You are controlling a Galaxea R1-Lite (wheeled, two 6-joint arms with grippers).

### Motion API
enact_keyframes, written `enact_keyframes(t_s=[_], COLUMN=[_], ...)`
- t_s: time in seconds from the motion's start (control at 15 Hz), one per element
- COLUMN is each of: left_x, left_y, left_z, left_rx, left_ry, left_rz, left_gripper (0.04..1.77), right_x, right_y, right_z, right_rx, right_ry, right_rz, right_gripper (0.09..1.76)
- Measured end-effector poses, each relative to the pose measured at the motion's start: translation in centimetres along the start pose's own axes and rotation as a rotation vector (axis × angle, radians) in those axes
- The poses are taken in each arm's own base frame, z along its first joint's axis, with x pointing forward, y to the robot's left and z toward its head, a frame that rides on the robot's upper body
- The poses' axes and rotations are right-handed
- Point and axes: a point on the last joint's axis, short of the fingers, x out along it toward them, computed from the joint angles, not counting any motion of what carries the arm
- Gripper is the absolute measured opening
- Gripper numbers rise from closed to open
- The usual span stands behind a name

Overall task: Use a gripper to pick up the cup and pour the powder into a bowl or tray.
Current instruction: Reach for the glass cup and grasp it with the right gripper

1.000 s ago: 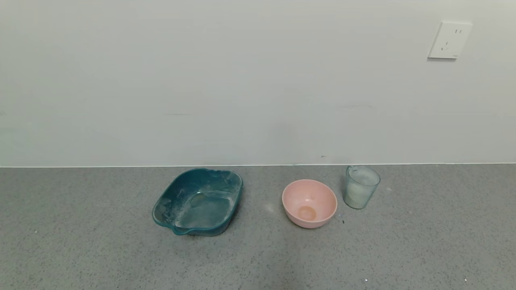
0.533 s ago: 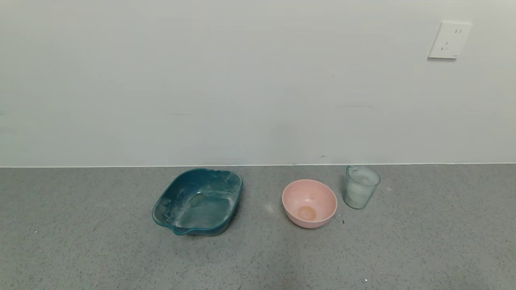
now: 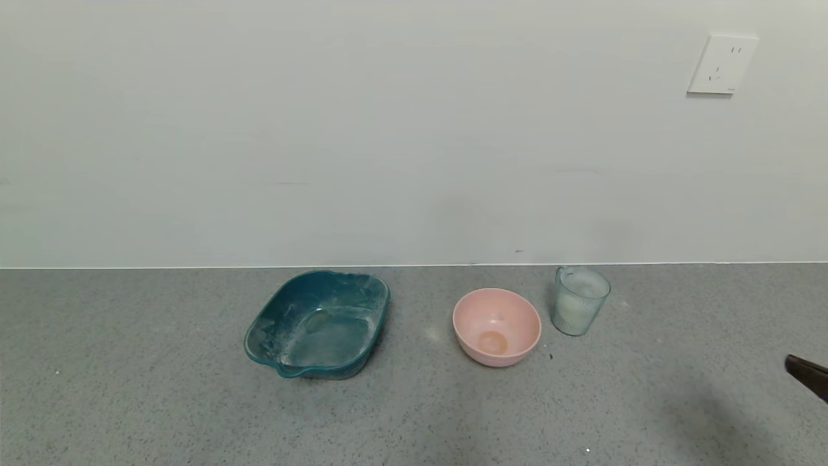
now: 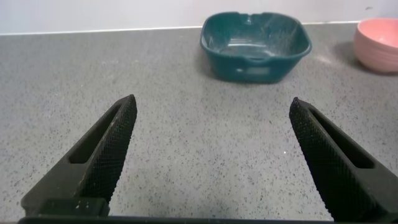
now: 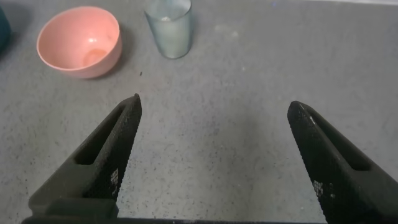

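Note:
The ribbed pale blue-green cup [image 3: 579, 301] stands upright on the grey counter, just right of the pink bowl [image 3: 497, 327]. White powder [image 3: 572, 309] fills much of the cup. The cup [image 5: 168, 28] and bowl [image 5: 79, 41] also show in the right wrist view, ahead of my right gripper [image 5: 214, 106], which is open and empty. A tip of the right gripper [image 3: 808, 375] shows at the head view's right edge, well short of the cup. My left gripper [image 4: 211, 106] is open and empty over bare counter, out of the head view.
A teal squarish tray [image 3: 318, 323] dusted with white powder sits left of the bowl; it also shows in the left wrist view [image 4: 255, 37]. A white wall rises just behind the objects, with a socket [image 3: 721, 65] at upper right.
A dark tip of the right gripper has come into the head view at the right edge. The cup, bowl and tray have not moved.

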Motion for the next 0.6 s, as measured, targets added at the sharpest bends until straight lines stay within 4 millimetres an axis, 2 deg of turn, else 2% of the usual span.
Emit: enact_keyframes(t_s=[0.13, 0.27, 0.6], left_x=[0.0, 0.0, 0.0], left_y=[0.0, 0.0, 0.0], left_z=[0.7, -0.2, -0.2], left_rx=[-0.001, 0.0, 0.0], left_ry=[-0.069, 0.014, 0.017], left_rz=[0.001, 0.0, -0.001], left_gripper=[1.76, 1.76, 1.76], right_x=[2.7, 5.2, 10.6], right_y=[-0.1, -0.2, -0.6], right_z=[-0.4, -1.0, -3.3], right_rx=[0.009, 0.014, 0.02], right_ry=[0.084, 0.136, 0.197], right_rz=[0.021, 0.037, 0.042], right_gripper=[1.71, 1.71, 1.71])
